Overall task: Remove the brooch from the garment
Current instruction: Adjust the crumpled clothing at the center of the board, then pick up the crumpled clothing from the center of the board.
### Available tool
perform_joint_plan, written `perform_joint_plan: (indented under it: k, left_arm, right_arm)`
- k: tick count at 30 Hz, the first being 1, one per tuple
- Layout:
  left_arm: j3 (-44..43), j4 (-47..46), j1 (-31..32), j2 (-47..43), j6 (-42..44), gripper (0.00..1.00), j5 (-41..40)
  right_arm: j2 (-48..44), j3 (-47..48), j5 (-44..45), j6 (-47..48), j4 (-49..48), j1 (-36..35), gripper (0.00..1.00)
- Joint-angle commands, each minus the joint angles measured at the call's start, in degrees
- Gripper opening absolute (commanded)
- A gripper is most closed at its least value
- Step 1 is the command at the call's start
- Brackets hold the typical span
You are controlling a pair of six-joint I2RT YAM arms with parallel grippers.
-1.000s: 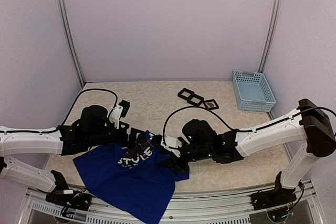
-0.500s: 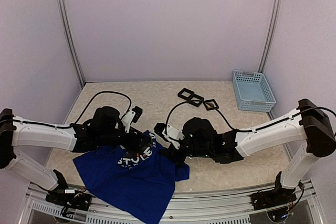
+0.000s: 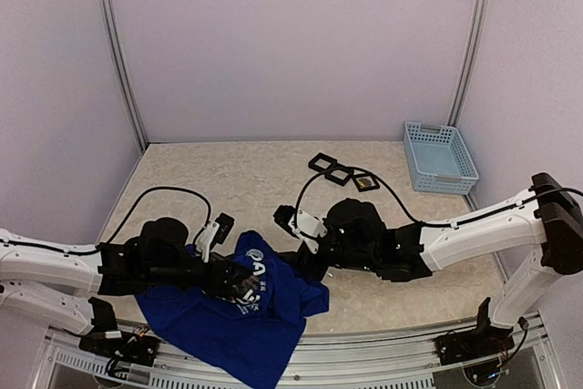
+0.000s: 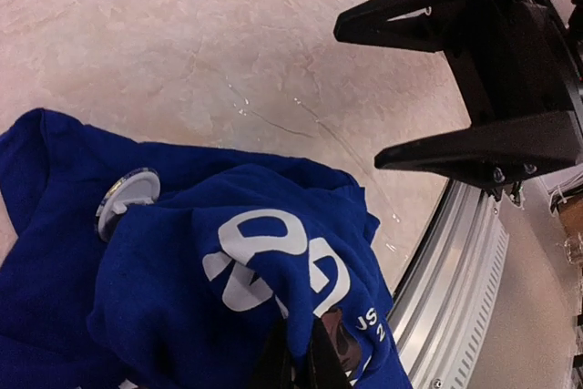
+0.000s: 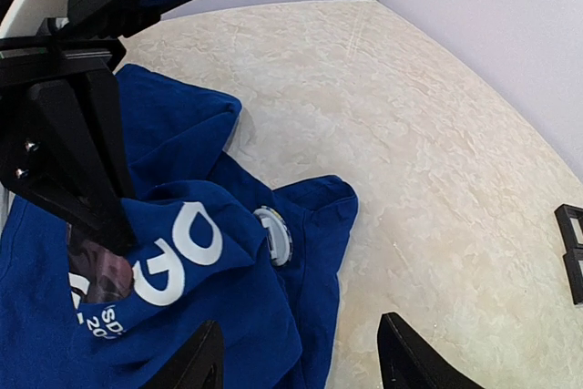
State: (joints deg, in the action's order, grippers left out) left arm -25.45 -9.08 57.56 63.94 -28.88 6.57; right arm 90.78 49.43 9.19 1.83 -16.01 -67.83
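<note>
The garment (image 3: 241, 316), a royal-blue T-shirt with white lettering, lies bunched at the table's near edge. My left gripper (image 3: 240, 281) is shut on a raised fold of the garment (image 4: 273, 261), its fingertips (image 4: 296, 362) pinching cloth just beside the dark graphic. The brooch (image 4: 127, 199), a round pale disc, sits on the cloth to the left of that fold, partly under it. In the right wrist view the brooch (image 5: 273, 236) lies just ahead of my right gripper (image 5: 305, 362), which hangs open above the shirt's right edge, apart from it. The left gripper (image 5: 91, 161) shows there too.
A light-blue basket (image 3: 440, 157) stands at the back right. Black square frames (image 3: 342, 172) lie in a row at the back middle, one at the edge of the right wrist view (image 5: 572, 252). The metal front rail (image 4: 465, 280) runs close beside the shirt.
My left gripper has shut on a fold of the garment and drawn back toward the near left, bunching the cloth. The right gripper has opened a little wider.
</note>
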Motion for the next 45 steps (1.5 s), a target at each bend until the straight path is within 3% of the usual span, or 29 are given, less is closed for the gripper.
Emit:
perform_joint_plan:
  k: [1, 7, 15, 19, 21, 26, 29, 37, 41, 45]
  left_arm:
    - [7.40, 5.21, 4.20, -6.48, -12.36, 0.00, -5.27]
    - [16.54, 9.63, 6.36, -15.60, -21.99, 0.00, -5.72]
    - [17.47, 17.28, 6.67, -21.76, -24.42, 0.10, -2.51]
    - [15.70, 20.75, 6.60, -24.50, -23.85, 0.31, -2.55]
    - [13.18, 24.04, 6.60, -26.75, -23.08, 0.52, -4.28]
    - [7.56, 32.00, 5.54, -32.49, -20.75, 0.86, -9.24]
    - [5.42, 33.49, 2.61, -34.03, -18.62, 0.98, -10.13]
    - [4.36, 26.84, -13.98, -26.13, -12.34, 0.99, 5.26]
    - [4.85, 21.29, -15.82, -20.07, -11.22, 0.99, 9.13]
    - [4.97, 17.52, -16.38, -13.63, -10.69, 0.91, 11.70]
  right_arm:
    - [1.42, 1.24, -2.50, 1.08, 3.17, 0.02, 0.58]
    - [5.44, 3.61, -5.83, 1.96, 5.06, -0.07, 0.56]
    - [9.74, 6.42, -10.94, 2.39, 6.99, -0.22, 0.54]
    - [10.45, 6.55, -14.78, 1.54, 5.73, -0.23, 0.55]
    - [10.63, 6.61, -14.76, 1.23, 5.56, -0.21, 0.55]
    - [10.86, 6.68, -15.33, -0.50, 4.38, -0.21, 0.55]
    - [10.14, 6.18, -13.14, -0.53, 4.21, -0.24, 0.55]
    - [7.94, 4.56, -10.36, 0.14, 3.49, -0.24, 0.55]
    - [7.54, 4.36, -9.54, 0.45, 3.78, -0.24, 0.55]
    - [6.77, 4.06, -7.79, 0.55, 3.79, -0.20, 0.55]
